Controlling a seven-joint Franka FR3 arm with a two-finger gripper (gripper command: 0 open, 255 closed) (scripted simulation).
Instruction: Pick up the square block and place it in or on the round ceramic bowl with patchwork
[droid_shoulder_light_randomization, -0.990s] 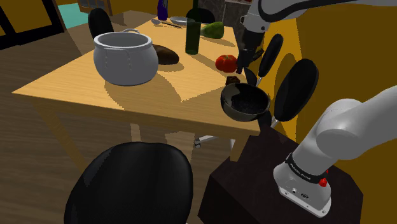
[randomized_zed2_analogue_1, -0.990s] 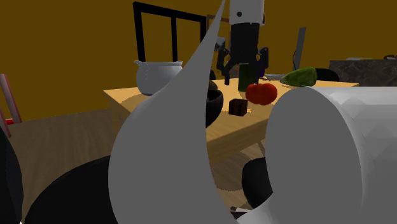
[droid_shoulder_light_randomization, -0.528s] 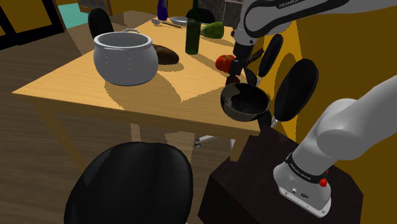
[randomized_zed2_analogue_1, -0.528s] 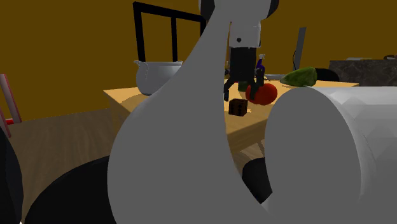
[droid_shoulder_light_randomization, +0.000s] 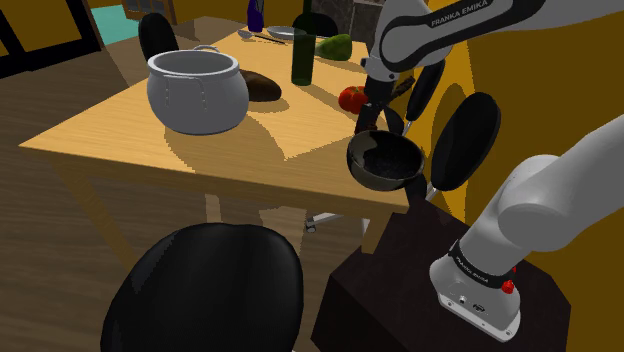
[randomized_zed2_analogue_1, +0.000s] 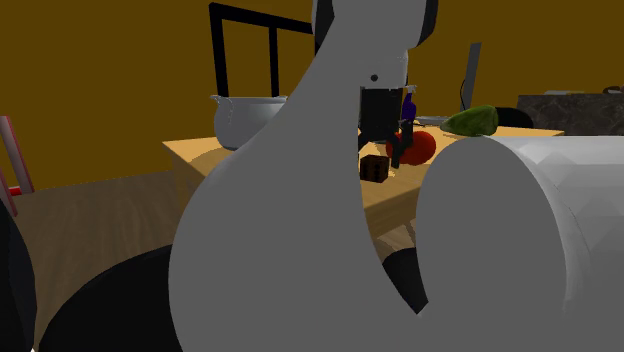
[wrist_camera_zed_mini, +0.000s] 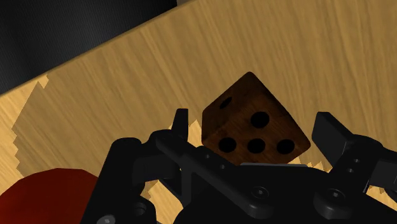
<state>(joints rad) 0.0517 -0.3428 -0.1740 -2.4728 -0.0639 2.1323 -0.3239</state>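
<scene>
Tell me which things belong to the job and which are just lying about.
Job: brown dotted block, dark bowl, gripper open around the block.
Lying about: grey pot, red tomato, dark bottle, green vegetable.

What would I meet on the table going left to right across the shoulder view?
grey pot → dark brown oval lump → green bottle → black bowl

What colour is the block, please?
The block is dark brown with black dots; the wrist view shows it best.
</scene>
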